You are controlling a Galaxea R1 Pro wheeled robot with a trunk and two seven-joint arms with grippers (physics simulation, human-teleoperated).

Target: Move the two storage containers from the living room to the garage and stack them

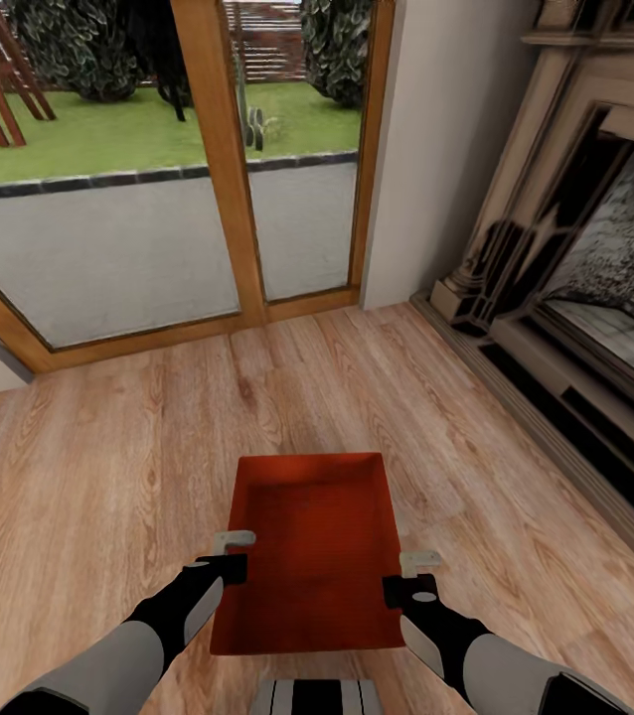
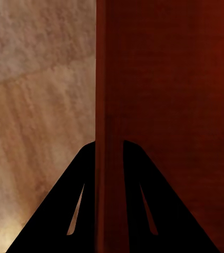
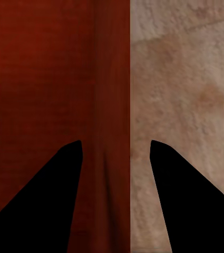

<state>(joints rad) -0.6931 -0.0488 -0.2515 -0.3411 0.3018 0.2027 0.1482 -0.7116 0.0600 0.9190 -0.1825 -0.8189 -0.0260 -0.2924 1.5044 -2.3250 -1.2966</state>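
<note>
One orange-red storage container point(image 1: 322, 536) sits open-top just in front of me, over the light wood planks of the living room point(image 1: 98, 457). My left gripper point(image 1: 235, 552) straddles its left wall. In the left wrist view the left gripper point(image 2: 109, 145) is shut on that thin wall of the container point(image 2: 169, 105). My right gripper point(image 1: 418, 568) is at the opposite wall. There the right gripper point(image 3: 117, 142) stands open, one finger on each side of the wall of the container point(image 3: 38, 79), with gaps showing.
A brick fireplace point(image 1: 595, 298) with a stepped hearth runs along the right. Wood-framed glass doors point(image 1: 158, 228) to a patio and lawn stand ahead. A white wall corner point(image 1: 426, 149) lies between them. Open plank floor spreads left and ahead.
</note>
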